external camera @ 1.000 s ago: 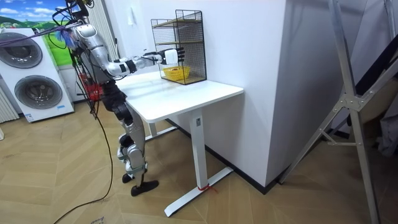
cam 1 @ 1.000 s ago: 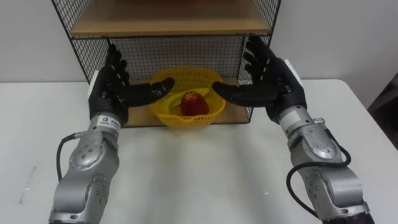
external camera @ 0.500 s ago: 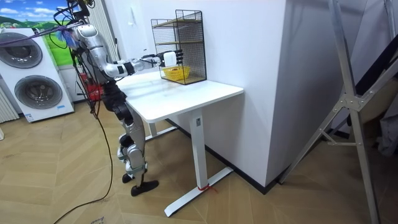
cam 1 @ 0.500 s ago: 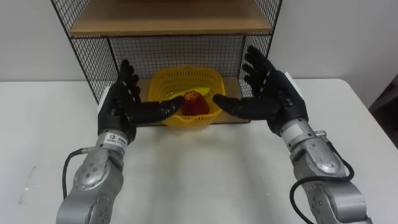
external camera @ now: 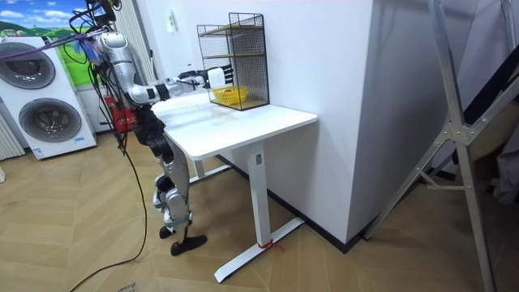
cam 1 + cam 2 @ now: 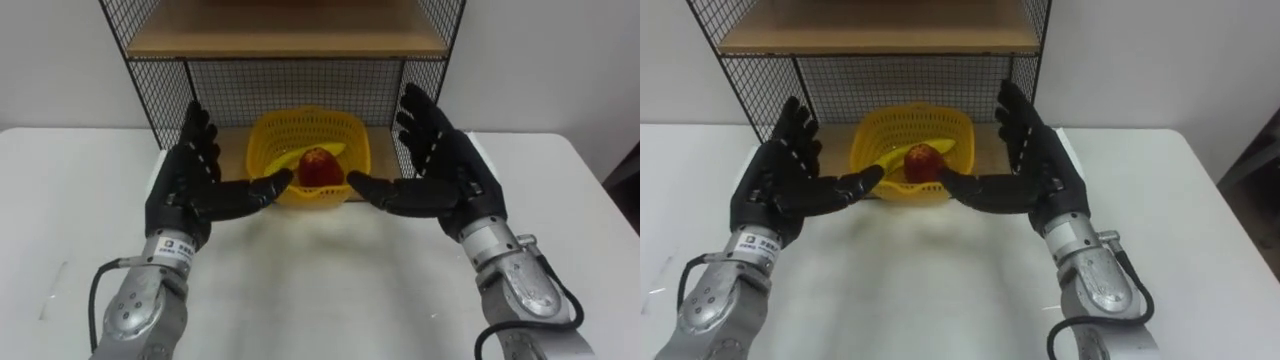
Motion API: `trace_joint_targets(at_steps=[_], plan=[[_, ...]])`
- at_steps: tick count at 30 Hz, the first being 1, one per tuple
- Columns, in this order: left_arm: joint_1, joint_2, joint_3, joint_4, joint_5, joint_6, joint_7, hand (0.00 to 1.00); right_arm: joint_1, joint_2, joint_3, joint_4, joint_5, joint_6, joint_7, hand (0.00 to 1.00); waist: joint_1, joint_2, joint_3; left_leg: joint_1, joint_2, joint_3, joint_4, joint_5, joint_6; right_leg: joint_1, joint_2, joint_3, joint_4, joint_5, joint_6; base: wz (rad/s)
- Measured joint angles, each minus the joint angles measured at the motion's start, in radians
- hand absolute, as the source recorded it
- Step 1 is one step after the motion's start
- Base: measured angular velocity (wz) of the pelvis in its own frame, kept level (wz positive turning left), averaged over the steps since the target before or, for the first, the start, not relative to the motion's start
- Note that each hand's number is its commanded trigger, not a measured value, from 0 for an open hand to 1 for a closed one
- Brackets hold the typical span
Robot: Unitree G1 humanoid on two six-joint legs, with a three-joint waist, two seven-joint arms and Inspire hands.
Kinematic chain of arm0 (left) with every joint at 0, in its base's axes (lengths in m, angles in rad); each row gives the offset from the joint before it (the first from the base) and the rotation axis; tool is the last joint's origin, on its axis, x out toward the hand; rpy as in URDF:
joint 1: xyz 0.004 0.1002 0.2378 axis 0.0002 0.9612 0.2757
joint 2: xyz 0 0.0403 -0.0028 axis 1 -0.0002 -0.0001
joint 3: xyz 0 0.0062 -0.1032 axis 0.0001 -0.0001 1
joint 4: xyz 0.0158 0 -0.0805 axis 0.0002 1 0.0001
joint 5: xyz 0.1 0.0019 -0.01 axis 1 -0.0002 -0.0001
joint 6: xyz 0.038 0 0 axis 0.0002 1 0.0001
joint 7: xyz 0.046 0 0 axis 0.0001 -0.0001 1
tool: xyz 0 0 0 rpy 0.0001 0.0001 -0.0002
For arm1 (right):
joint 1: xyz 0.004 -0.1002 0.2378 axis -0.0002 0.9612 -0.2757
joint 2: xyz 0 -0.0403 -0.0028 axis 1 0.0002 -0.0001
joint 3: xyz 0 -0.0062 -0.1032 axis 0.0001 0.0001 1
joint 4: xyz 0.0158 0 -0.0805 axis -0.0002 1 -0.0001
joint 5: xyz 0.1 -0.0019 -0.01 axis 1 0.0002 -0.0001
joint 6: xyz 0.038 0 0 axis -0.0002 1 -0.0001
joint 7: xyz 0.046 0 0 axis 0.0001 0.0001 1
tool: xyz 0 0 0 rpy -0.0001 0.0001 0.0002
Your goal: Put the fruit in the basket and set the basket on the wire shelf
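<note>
I count one yellow basket [image 6: 266, 138], and it sits on the lowest wooden board [image 6: 232, 152] of the wire shelf [image 6: 290, 85], close to that board's front edge. Inside it I see two pieces of fruit: one red apple [image 6: 319, 167] near the middle, and one yellow fruit [image 6: 895, 157], a banana by its shape, lying just beside the apple.

The shelf carries three wooden boards; the top board [image 6: 290, 32] is the third. The shelf stands at the far edge of the white worktop [image 6: 320, 280], against the wall.

Both of my hands are up in front of the basket, one on each side, palms facing each other. The left hand [image 6: 185, 190] is spread wide, fingers straight, thumb pointing in toward the basket's front, and it holds nothing. The right hand [image 6: 445, 175] mirrors it, fully spread, and it too holds nothing. I cannot tell whether either thumb tip touches the basket's wall.

In the room view the robot stands at the worktop's edge on the room view's left, both arms stretched toward the shelf, with two washing machines [image 5: 47, 105] behind it.
</note>
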Motion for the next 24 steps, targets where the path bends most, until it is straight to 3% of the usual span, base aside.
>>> trace_joint_targets(at_steps=[3,7,10,15,19,24], plan=[[0.038,0.000,0.011,-0.026,0.001,-0.026,-0.019,0.00,0.040,0.001,-0.030,-0.047,-0.004,-0.014,0.007,0.00,0.003,-0.001,0.0007,-0.006,0.000,0.000,0.001,-0.001,0.000,-0.006,0.001,0.000,-0.001,0.000,0.000,0.00],[0.159,-0.001,0.033,-0.136,-0.016,-0.063,-0.034,0.00,0.140,0.002,-0.045,-0.134,-0.010,-0.070,0.010,0.00,-0.002,-0.001,0.0017,-0.018,0.000,0.001,0.000,-0.001,0.000,-0.020,0.003,0.003,-0.001,0.000,0.000,0.00],[0.204,-0.003,0.065,-0.141,-0.016,-0.089,-0.035,0.00,0.206,0.009,-0.079,-0.147,-0.046,-0.086,0.007,0.00,-0.001,0.001,-0.0006,-0.020,0.000,0.002,0.002,-0.002,-0.001,-0.030,0.002,0.009,0.002,-0.003,0.001,0.00],[0.226,-0.010,0.116,-0.152,-0.013,-0.129,-0.025,0.00,0.256,0.009,-0.126,-0.159,-0.085,-0.099,-0.022,0.00,0.000,0.004,-0.0057,-0.038,0.000,0.002,0.005,-0.004,-0.002,-0.047,0.006,0.018,0.006,-0.004,0.001,-0.03],[0.233,-0.012,0.118,-0.169,0.035,-0.203,0.032,0.00,0.258,0.009,-0.149,-0.166,-0.133,-0.166,-0.080,0.00,0.002,0.010,-0.0038,-0.039,0.000,0.004,0.005,-0.004,-0.002,-0.046,0.008,0.015,0.006,0.003,0.000,-0.02],[0.248,-0.018,0.149,-0.169,0.071,-0.261,0.137,0.00,0.258,0.009,-0.157,-0.167,-0.234,-0.223,-0.186,0.00,0.009,0.014,-0.0047,-0.034,0.000,0.014,-0.003,-0.005,-0.002,-0.047,0.009,0.033,0.019,-0.003,0.002,-0.07]])
